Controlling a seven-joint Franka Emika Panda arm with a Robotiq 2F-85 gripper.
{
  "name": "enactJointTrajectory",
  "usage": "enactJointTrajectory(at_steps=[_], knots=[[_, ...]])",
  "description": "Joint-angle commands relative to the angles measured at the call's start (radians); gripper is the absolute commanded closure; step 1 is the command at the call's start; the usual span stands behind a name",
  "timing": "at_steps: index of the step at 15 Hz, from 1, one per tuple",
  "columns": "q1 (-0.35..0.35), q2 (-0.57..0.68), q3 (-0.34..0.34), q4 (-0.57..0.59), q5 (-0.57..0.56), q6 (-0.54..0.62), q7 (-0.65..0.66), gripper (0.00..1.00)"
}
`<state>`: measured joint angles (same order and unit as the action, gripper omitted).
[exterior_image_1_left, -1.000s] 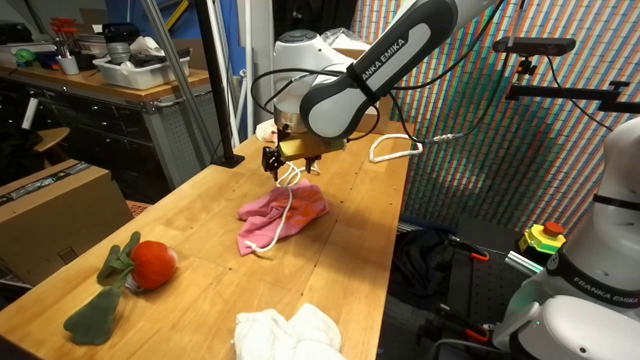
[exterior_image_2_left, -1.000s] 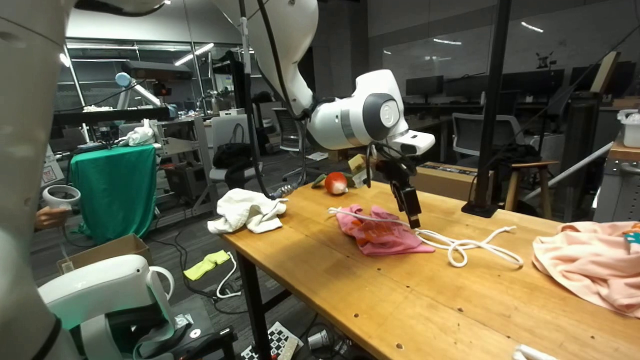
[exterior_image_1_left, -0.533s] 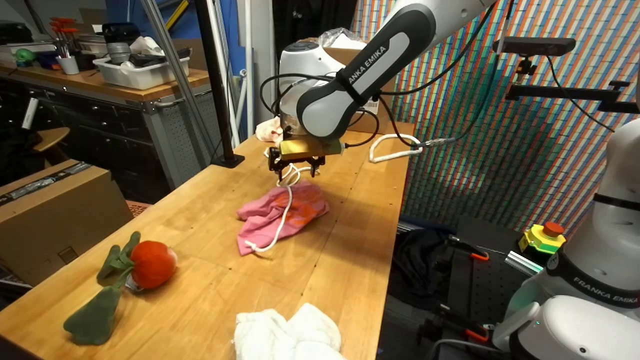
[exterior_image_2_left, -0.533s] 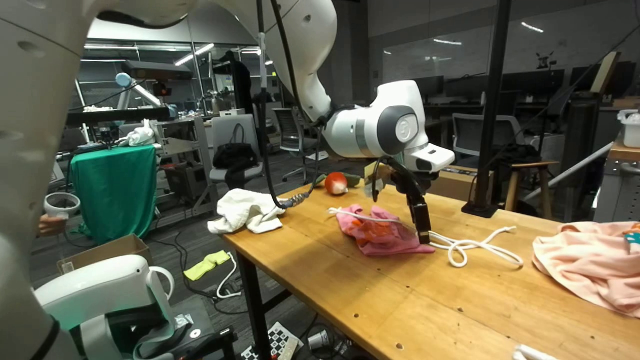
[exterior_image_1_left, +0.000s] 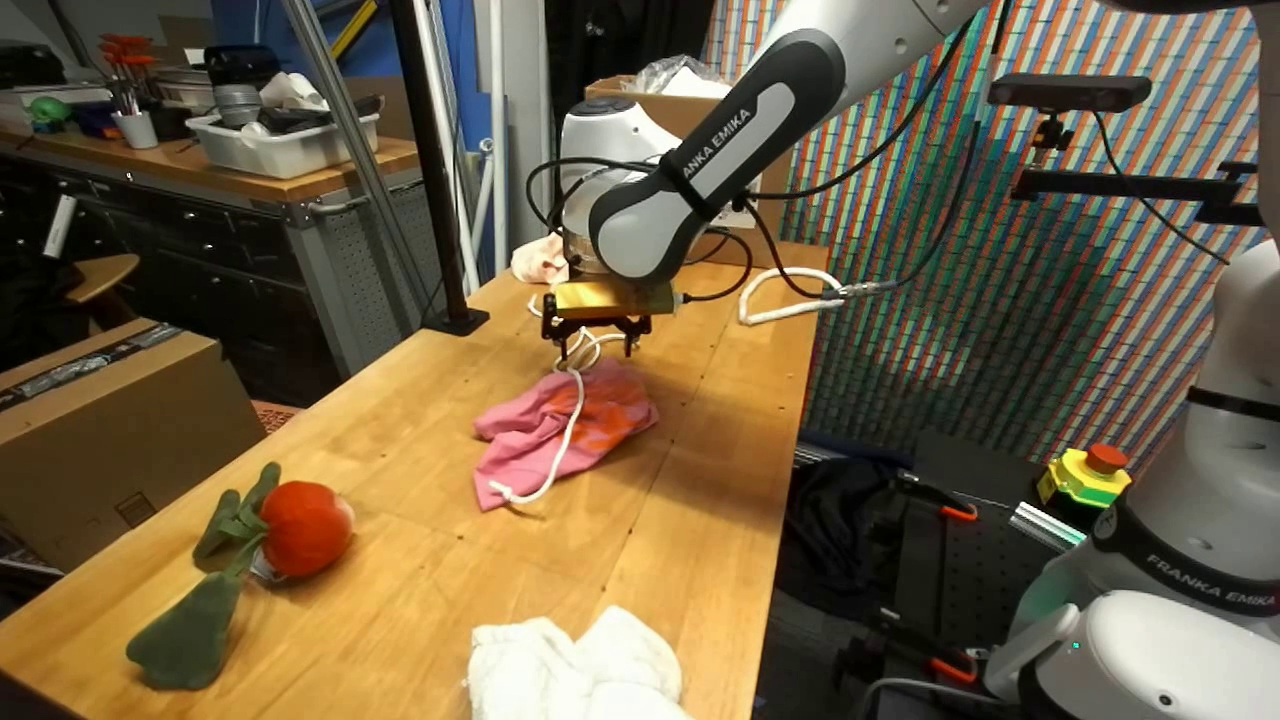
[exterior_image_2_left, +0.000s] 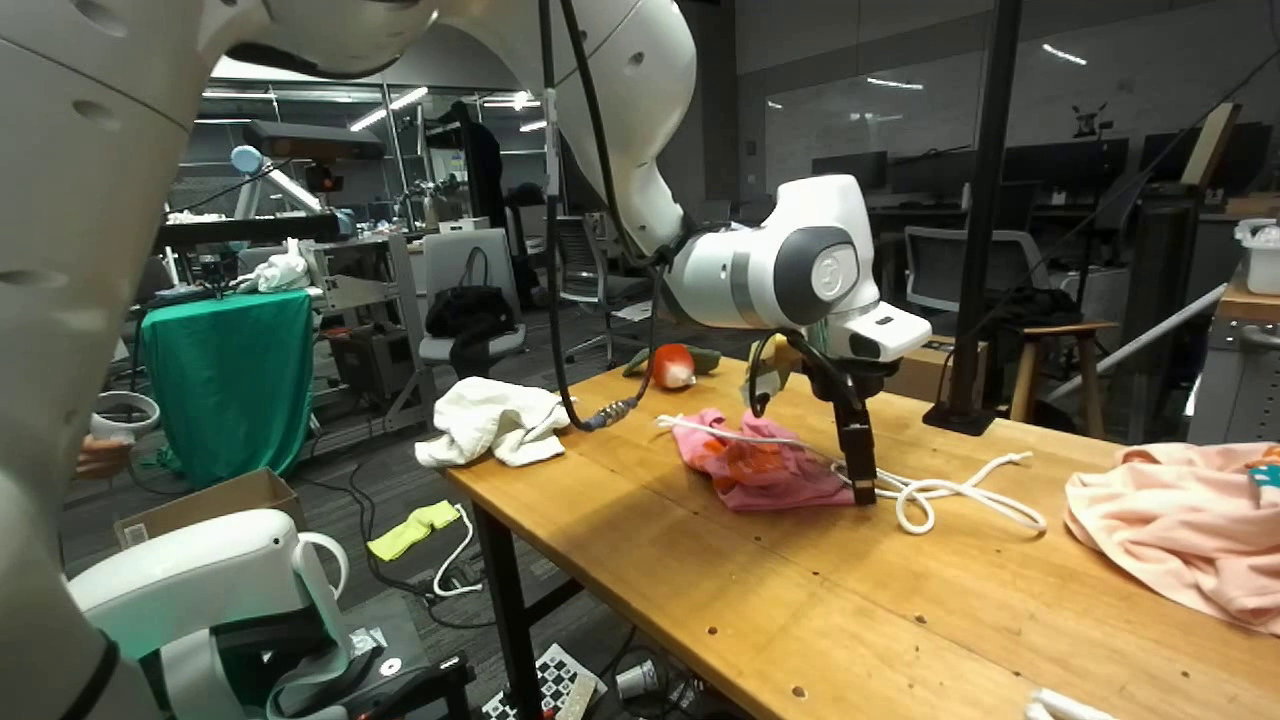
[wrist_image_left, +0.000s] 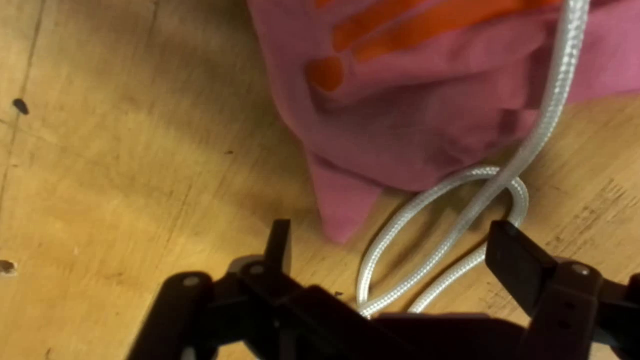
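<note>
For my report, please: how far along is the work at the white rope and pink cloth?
Done: the gripper stands open over the white rope at the edge of the pink cloth. In progress, seemingly: lining up; rope shows between its fingers, nothing gripped. Left, probably: a grip; rope and cloth lie loose on the table.

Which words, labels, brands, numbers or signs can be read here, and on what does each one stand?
"ANKA EMIKA": on the grey-and-black robot arm link.
"FRANKA EMIKA": on the black band around the white robot column.
Too small: marks on the brown cardboard box beside the wooden table.
Not readable: mark on the round dark-grey joint cap.
Orange print on the pink cloth: no readable letters.
</note>
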<state>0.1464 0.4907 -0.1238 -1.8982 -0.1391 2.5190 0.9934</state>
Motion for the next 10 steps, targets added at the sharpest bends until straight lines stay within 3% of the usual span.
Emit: enactJointTrajectory(at_steps=[1, 4, 5, 7, 10], knots=[[0.007, 0.027, -0.017, 0.041, 0.010, 0.001, 0.028, 0.00], [0.006, 0.031, -0.020, 0.045, 0.011, 0.000, 0.034, 0.01], [0.005, 0.032, -0.020, 0.046, 0.012, -0.001, 0.033, 0.22], [0.005, 0.035, -0.020, 0.050, 0.012, -0.003, 0.034, 0.32], [0.005, 0.037, -0.020, 0.052, 0.011, -0.004, 0.034, 0.56]])
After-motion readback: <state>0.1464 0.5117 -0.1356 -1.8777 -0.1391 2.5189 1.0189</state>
